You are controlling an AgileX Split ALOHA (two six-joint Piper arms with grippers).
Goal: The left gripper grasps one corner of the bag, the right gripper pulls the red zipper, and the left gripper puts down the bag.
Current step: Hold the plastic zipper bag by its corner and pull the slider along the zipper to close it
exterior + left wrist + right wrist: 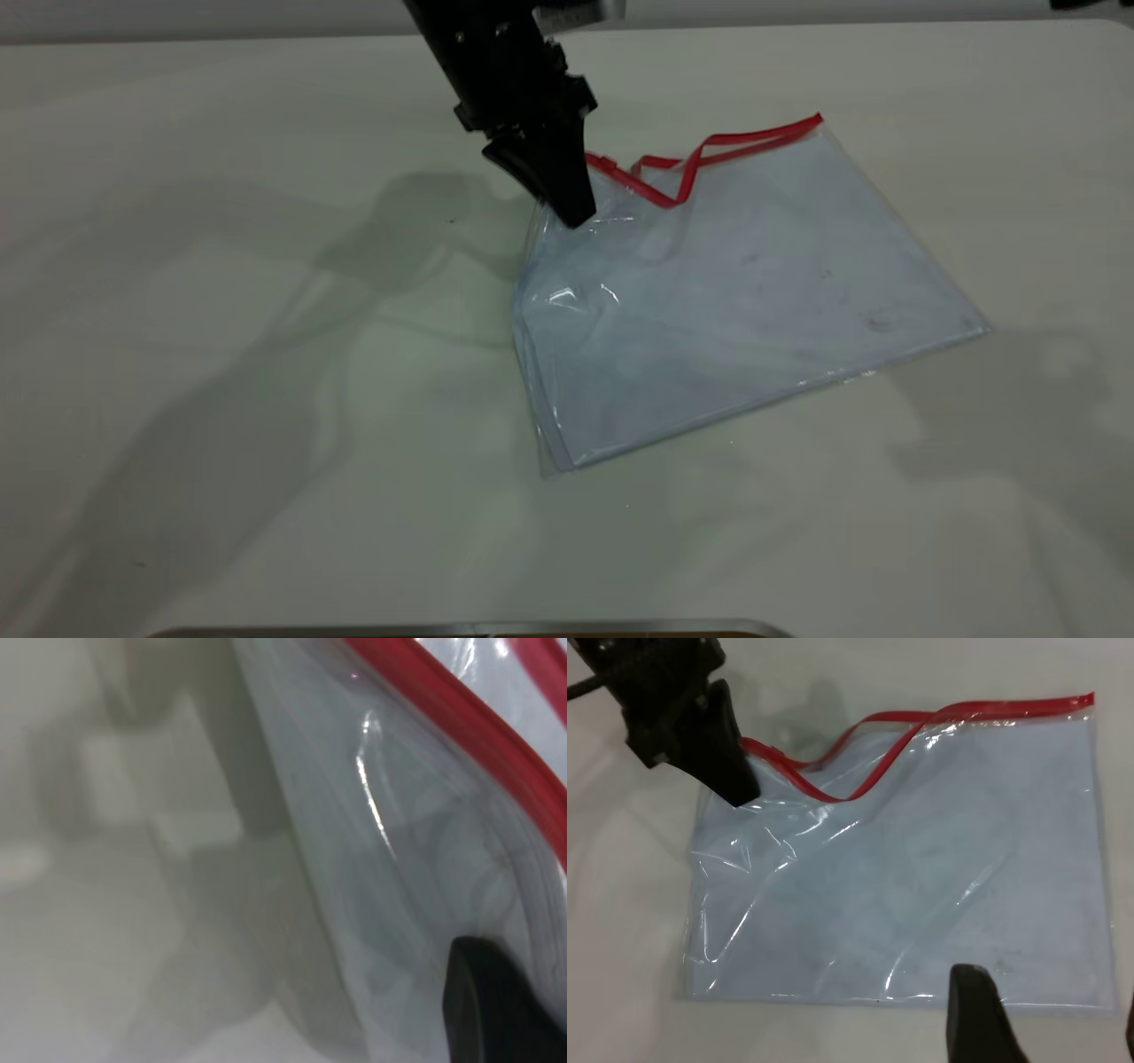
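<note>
The bag lies on the table, a clear pouch with a bluish-white sheet inside. Its far left corner is raised. My left gripper is shut on that corner, just below the end of the red zipper. The zipper's two red halves stand apart in a loop near the gripper and join toward the far right corner. In the left wrist view one finger presses the clear plastic under the red strip. My right gripper is open above the bag's near edge, holding nothing.
The white table surrounds the bag on all sides. A thin metal edge runs along the front of the exterior view. Arm shadows fall to the left and right of the bag.
</note>
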